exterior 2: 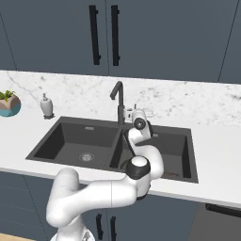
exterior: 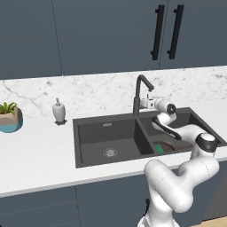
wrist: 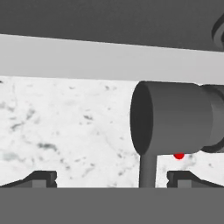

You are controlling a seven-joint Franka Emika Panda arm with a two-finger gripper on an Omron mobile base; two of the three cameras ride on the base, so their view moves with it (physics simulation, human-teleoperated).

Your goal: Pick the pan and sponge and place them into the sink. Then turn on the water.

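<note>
Status: both placing steps appear complete; the water step remains.

The sink [exterior: 106, 133] is set into the white bench [exterior: 40, 155], near its rear edge below the marble backsplash. In the left base view, the pan [exterior: 165, 145] lies in the right basin, near the centre divider, partly hidden behind the arm. The sponge [exterior: 159, 148] shows as a small green patch on the pan's left side, apparently resting in or against it. The left basin holds nothing but its drain.

The faucet [exterior: 141, 91] stands at the rear edge of the sink, above the divider. No water is visible at the spout, so the flow is judged to be off.

The tool [exterior: 150, 102] is raised to the faucet body, just to its right. Its jaws stand wide apart and carry nothing. In the hand view, the two fingertips [wrist: 41, 177] sit at the bottom with the lever [wrist: 148, 168], a thin stem below the dark cylindrical valve body, between them and nearer one fingertip. Contact with the lever cannot be confirmed.

Remaining: move the lever to start the water.
</note>
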